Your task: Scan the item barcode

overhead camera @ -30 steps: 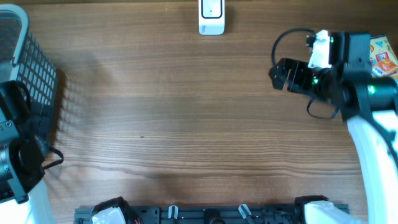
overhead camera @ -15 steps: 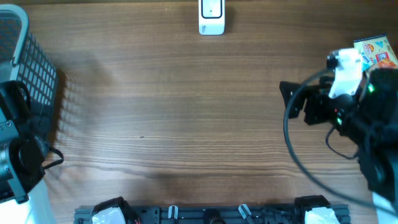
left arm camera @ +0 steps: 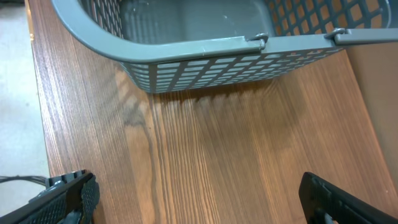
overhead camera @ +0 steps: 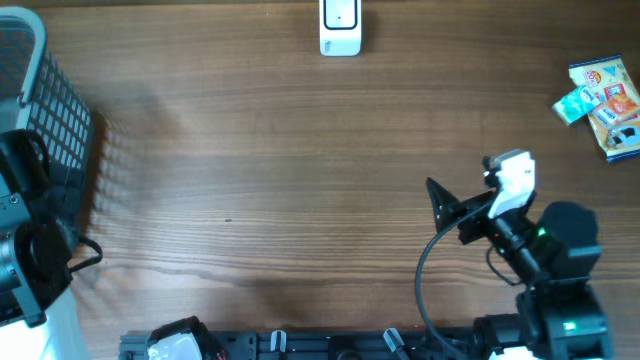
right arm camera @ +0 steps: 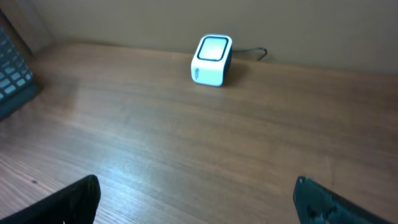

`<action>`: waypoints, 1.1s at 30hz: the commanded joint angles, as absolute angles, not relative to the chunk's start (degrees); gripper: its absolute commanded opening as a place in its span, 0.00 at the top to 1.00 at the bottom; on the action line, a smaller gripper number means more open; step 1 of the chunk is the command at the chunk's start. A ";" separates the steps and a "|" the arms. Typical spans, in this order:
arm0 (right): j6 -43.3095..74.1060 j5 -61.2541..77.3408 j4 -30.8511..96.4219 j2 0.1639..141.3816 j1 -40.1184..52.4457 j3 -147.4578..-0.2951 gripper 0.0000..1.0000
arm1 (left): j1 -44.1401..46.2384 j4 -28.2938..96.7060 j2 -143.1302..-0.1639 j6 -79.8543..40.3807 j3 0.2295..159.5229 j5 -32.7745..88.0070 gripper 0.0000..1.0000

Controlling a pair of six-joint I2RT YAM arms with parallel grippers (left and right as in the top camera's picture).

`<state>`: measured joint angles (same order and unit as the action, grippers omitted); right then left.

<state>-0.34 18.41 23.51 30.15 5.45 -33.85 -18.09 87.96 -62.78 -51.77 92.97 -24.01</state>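
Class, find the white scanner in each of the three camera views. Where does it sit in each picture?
Overhead: white scanner at the top edge, near the middle.
Left wrist: not in view.
Right wrist: white scanner upper middle, by the far wall.
Shared landmark: grey basket, left edge in overhead and right wrist, across the top in left wrist.

Right tool [overhead camera: 447,208] back, away from packet [overhead camera: 603,105].
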 commanded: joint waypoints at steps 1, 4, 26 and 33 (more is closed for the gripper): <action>-0.89 20.88 15.29 21.74 5.56 -23.16 0.00 | -18.39 88.01 -62.78 -51.24 93.34 -23.79 0.00; -0.91 20.69 11.42 15.53 5.56 -17.78 0.00 | -18.39 88.01 -62.78 -51.24 93.34 -23.79 0.00; 4.51 10.68 -2.63 0.19 3.75 -2.11 0.00 | -18.39 88.01 -62.78 -51.24 93.34 -23.79 0.00; 4.49 8.80 -6.37 0.19 2.28 -0.23 0.00 | -18.39 88.01 -62.78 -51.24 93.34 -23.79 0.00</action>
<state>3.84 10.66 -5.50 1.08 3.62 -1.91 -18.09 87.94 -62.78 -51.77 92.97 -23.92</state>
